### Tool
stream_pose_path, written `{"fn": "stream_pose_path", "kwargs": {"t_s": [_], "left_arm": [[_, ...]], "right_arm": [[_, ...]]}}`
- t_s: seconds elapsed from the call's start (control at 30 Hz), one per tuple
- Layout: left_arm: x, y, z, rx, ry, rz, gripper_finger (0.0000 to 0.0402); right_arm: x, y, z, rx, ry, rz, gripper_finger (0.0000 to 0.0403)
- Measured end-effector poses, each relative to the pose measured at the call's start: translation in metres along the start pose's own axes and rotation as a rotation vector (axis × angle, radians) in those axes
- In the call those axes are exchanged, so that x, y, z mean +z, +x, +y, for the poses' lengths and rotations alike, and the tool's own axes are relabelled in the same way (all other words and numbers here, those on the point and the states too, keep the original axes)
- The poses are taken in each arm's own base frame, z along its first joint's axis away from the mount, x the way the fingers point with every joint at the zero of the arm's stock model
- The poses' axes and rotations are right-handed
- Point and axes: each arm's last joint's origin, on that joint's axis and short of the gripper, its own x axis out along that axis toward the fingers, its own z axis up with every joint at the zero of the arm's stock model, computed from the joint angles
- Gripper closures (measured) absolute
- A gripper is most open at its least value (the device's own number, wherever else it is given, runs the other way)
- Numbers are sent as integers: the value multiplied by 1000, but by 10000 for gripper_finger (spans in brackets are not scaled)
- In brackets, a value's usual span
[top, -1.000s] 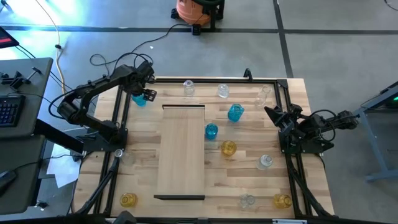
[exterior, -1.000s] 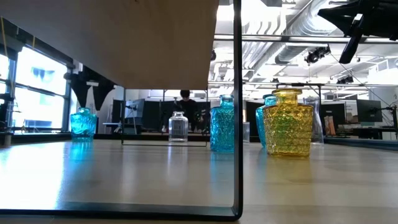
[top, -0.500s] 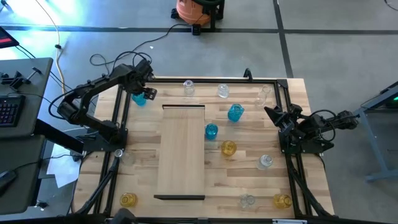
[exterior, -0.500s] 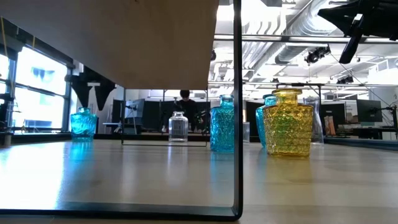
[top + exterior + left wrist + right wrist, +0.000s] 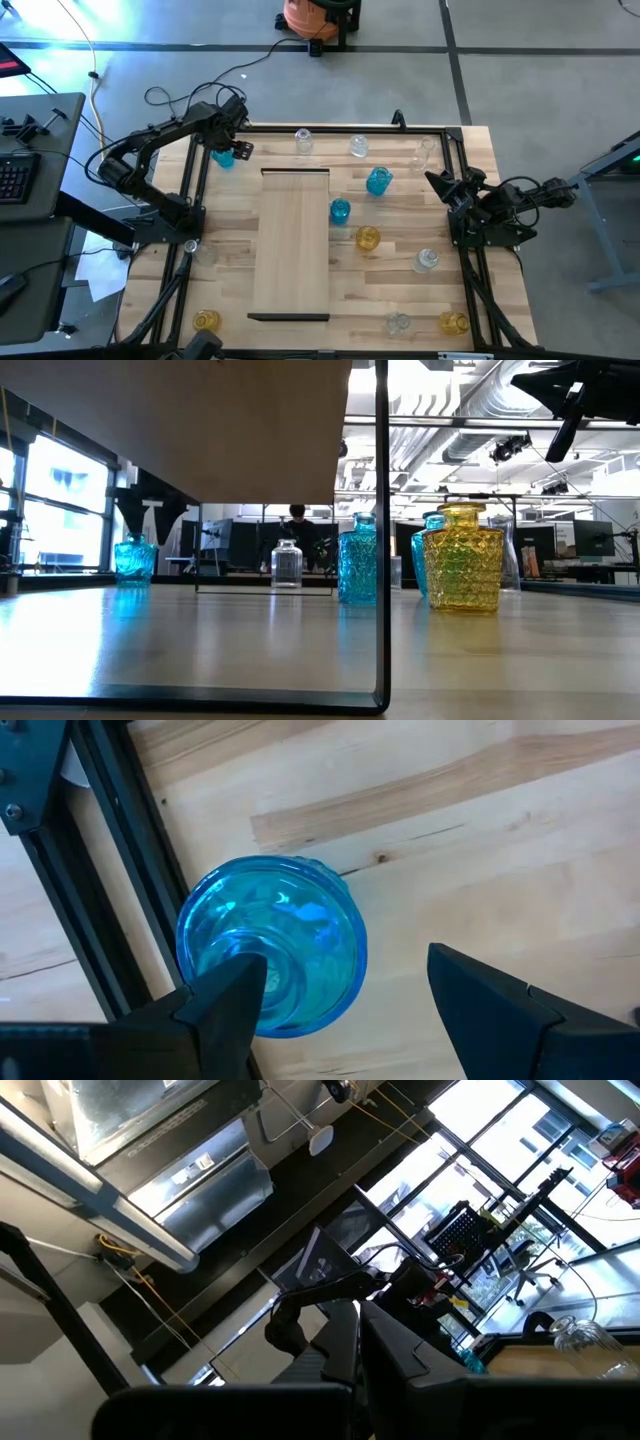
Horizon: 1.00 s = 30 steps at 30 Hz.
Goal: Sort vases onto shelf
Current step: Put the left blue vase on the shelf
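Left gripper (image 5: 233, 150) is hovering over the blue vase (image 5: 223, 159) at the bench's (image 5: 400, 215) far left corner, fingers spread wide. Through the left wrist camera the blue vase (image 5: 272, 946) is standing upright beside the dark frame rail (image 5: 120, 870), with one finger (image 5: 225, 1005) crossing its rim and the other finger (image 5: 500, 1005) well clear over bare wood, so nothing is being pinched. From the low camera the same blue vase (image 5: 134, 557) is sitting on the bench surface under the gripper tips (image 5: 147, 515).

From that vase, the shelf (image 5: 292, 243) is lying at about 4 o'clock, flat along the bench's middle, carrying no vases. Along the far edge, at 3 o'clock from the blue vase, three clear vases (image 5: 303, 141) are standing in a row. Just off the shelf's right side two more blue vases (image 5: 378, 181) and a yellow vase (image 5: 367, 238) are standing, with a clear one (image 5: 427, 260) farther toward 4 o'clock. Along the near edge are a yellow vase (image 5: 206, 321) at 6 o'clock, a clear one (image 5: 397, 323) and another yellow one (image 5: 454, 323).

Right gripper (image 5: 440, 185) is waiting over the bench's right edge at 3 o'clock; its fingers are shut, holding nothing.
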Motion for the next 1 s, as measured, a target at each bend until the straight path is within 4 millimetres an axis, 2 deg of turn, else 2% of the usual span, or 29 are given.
{"fn": "stream_pose_path", "kwargs": {"t_s": [0.13,0.23,0.57,0.67,1.0], "left_arm": [[0,0,0,-1,1,3,143],[0,1,0,0,1,4,170],[-1,-1,1,9,0,-3,337],[-1,-1,1,10,16,-3,376],[-4,-1,0,18,28,20,374]], "right_arm": [[0,0,0,0,-2,0,403],[0,0,0,0,-13,0,403],[0,0,0,-16,-25,-8,403],[0,0,0,-15,-25,-7,403],[0,0,0,-15,-20,-8,403]]}}
